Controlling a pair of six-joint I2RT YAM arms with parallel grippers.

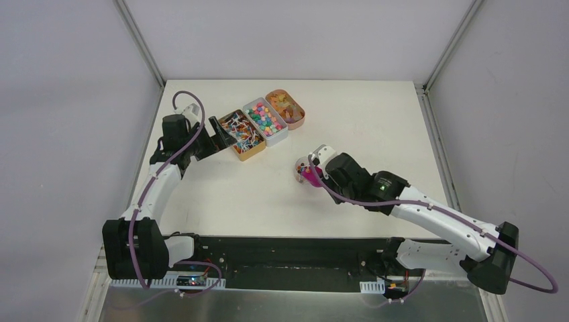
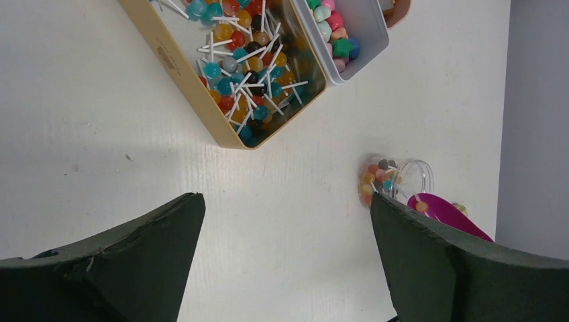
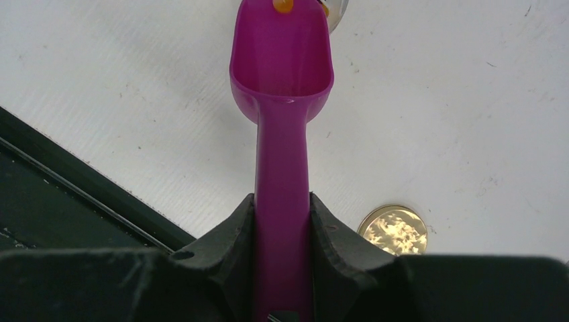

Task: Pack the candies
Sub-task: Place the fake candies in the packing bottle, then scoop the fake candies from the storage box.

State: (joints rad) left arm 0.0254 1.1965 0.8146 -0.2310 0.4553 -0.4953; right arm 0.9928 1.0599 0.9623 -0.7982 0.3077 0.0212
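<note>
Candies (image 2: 248, 74): jar (image 2: 402, 176) part-filled, tin (image 2: 176, 70) far from emptied | right fingers (image 3: 215, 248) pinch scoop (image 3: 282, 154) at jar mouth | left fingers (image 2: 134, 261) spread

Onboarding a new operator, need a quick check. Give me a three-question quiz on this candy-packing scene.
1. True or false: the right end effector is shut on the magenta plastic scoop.
2. The gold rectangular metal tin holds: A) lollipops B) coins C) nothing.
3. Fill in: the left end effector is wide ____.
Key: 1 true; 2 A; 3 open.
</note>
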